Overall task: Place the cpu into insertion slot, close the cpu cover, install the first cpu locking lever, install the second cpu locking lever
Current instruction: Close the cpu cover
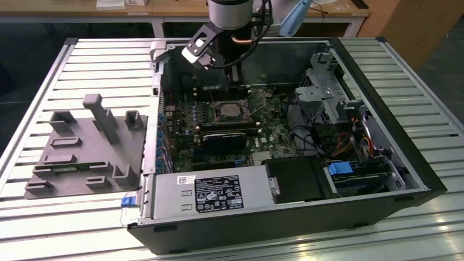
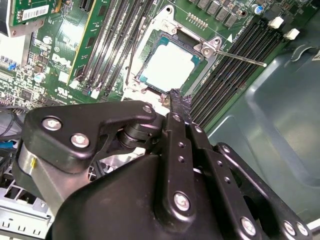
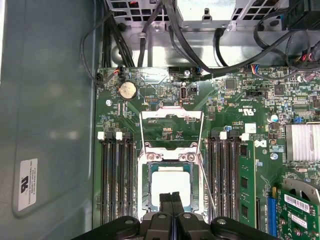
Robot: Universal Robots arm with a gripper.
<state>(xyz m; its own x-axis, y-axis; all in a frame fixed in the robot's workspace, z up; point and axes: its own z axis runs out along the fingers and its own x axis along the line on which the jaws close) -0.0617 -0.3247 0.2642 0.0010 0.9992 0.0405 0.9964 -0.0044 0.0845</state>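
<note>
Nearest, a silver power supply (image 1: 210, 194) is housed in the open computer case (image 1: 290, 228) on a slatted metal bench (image 1: 58, 234). A grey fixture (image 1: 80, 157) is set by the bench edge at the exterior view's left. The dull-silver cpu (image 3: 171, 180) is seated in the insertion slot (image 3: 146, 192), with the cpu cover (image 3: 172, 115) raised. The hand (image 3: 171, 196) is closed, empty, over it.

Arm (image 1: 230, 13) pointing down; pincer (image 3: 171, 199) closed, tips together.

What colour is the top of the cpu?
The cpu is pale silver-grey, clearest in the second wrist view.
</note>
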